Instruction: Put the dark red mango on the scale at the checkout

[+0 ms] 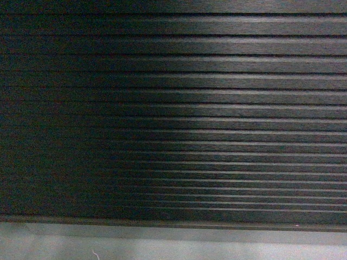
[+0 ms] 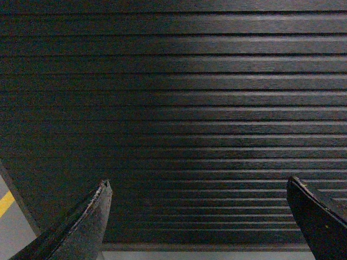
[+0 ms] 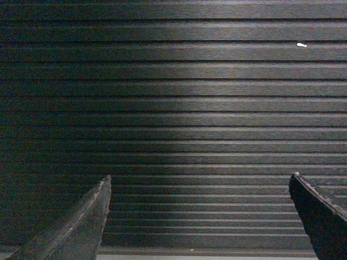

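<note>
Both end effectors, left (image 2: 198, 187) and right (image 3: 199, 184), sit wide and empty because you're parked low against the checkout (image 1: 173, 108) front; mango and scale aren't in view (presumably up top).

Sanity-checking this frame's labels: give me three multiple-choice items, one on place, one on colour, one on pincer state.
1. Where is the floor in the head view?
A. top edge
B. bottom edge
C. right edge

2. What colour is the floor mark in the left wrist view?
A. yellow
B. red
C. blue

3. How are both pincers?
A. shut on fruit
B. shut empty
C. open, empty

B: the grey floor runs under the slatted counter front.
A: a yellow mark sits at lower left.
C: left pincer and right pincer show spread tips, only slats between.
</note>
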Controlling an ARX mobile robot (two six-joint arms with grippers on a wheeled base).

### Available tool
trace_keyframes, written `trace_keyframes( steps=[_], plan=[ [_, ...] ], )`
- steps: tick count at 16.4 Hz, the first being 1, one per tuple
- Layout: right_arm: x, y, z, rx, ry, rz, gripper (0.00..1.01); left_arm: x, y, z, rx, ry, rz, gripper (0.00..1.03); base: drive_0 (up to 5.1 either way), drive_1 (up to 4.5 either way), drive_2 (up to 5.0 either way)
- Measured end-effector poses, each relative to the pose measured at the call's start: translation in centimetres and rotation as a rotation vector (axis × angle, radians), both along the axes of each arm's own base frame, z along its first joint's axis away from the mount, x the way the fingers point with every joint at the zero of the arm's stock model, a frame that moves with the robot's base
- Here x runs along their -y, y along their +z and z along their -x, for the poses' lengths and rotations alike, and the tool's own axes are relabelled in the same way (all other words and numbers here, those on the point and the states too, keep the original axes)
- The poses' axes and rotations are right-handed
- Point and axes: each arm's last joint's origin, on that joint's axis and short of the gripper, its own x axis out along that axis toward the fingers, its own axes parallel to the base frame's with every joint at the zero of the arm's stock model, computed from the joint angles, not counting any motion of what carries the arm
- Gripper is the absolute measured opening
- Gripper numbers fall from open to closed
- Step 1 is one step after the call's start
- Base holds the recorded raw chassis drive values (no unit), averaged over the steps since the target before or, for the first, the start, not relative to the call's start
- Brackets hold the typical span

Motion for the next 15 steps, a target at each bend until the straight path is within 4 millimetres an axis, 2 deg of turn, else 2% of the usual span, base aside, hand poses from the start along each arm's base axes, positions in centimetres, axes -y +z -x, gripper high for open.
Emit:
trace_keyframes(
  steps=[15],
  plan=[
    [0.00,0.00,0.00,0.000,0.000,0.000,0.98,0.00,0.00,0.00,0.000,0.000,0.000,0.98,0.0,0.00,0.0]
  ],
)
